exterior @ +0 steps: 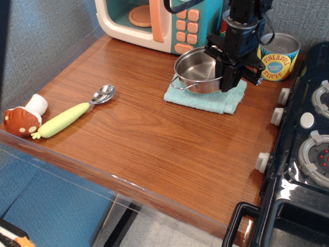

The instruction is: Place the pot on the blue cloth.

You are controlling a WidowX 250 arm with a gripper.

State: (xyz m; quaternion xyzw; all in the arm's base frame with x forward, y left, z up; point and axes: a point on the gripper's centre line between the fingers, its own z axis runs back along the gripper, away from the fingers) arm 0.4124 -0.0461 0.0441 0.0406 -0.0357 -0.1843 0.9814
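The shiny steel pot (197,71) is over the left part of the pale blue cloth (201,100) at the back of the wooden table, low on it or touching it; I cannot tell which. One wire handle sticks out at its left. My black gripper (226,82) comes down from above and is shut on the pot's right rim. The cloth's front edge and right corner show below the pot.
A toy microwave (154,20) stands just behind the pot. A pineapple can (280,55) stands to the right of my arm. A green-handled spoon (77,111) and a mushroom toy (23,118) lie at the left. A black stove (308,149) borders the right.
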